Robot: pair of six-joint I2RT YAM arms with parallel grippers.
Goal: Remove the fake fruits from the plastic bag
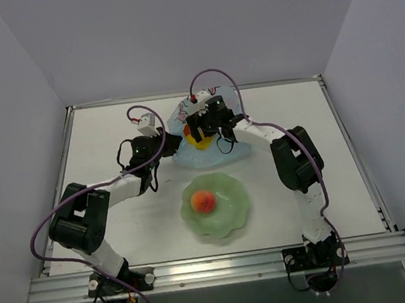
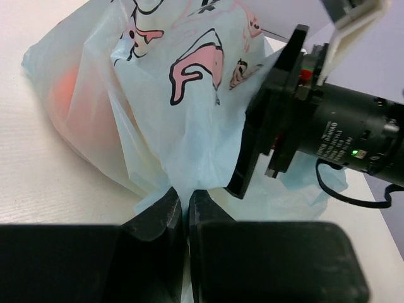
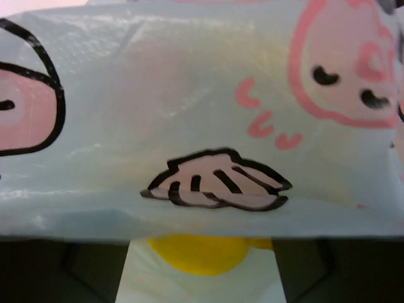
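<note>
The light-blue plastic bag with its pink-and-black print lies at the table's far middle. My left gripper is shut on a fold of the bag's left edge; in the left wrist view the jaws pinch the plastic of the bag. A reddish fruit shows through the bag's wall. My right gripper is over the bag's mouth. In the right wrist view it stands open with a yellow fruit between its fingers, under the bag's printed wall. The yellow fruit also shows from above.
A pale green scalloped bowl sits in front of the bag and holds a pink-orange peach. The right arm's wrist and camera are close to my left gripper. Grey walls ring the white table.
</note>
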